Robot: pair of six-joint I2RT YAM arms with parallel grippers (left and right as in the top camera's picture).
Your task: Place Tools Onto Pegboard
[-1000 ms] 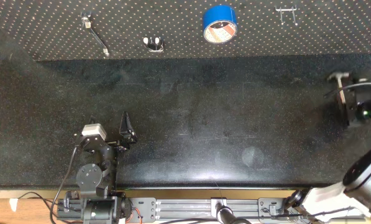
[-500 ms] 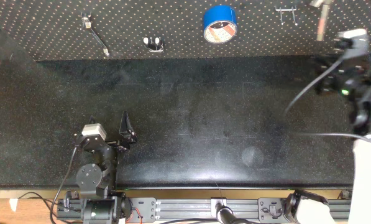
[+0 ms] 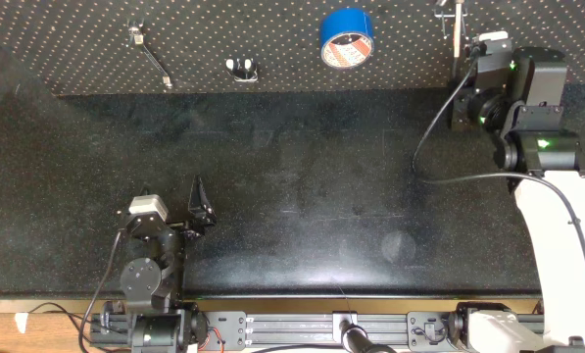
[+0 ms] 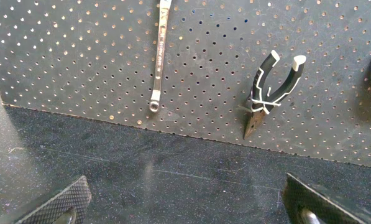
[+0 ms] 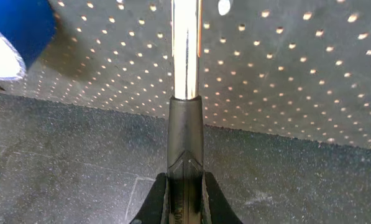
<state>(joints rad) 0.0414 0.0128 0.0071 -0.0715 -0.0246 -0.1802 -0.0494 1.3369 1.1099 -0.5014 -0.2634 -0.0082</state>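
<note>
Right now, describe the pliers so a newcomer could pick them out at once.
Start at the pegboard standing behind the table. Between the long wrench and the blue tape hang the pliers, nose down. Only they have two curved black-and-white handles.

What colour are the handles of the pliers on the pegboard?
The pliers' handles are black with white tips, best in the left wrist view.
</note>
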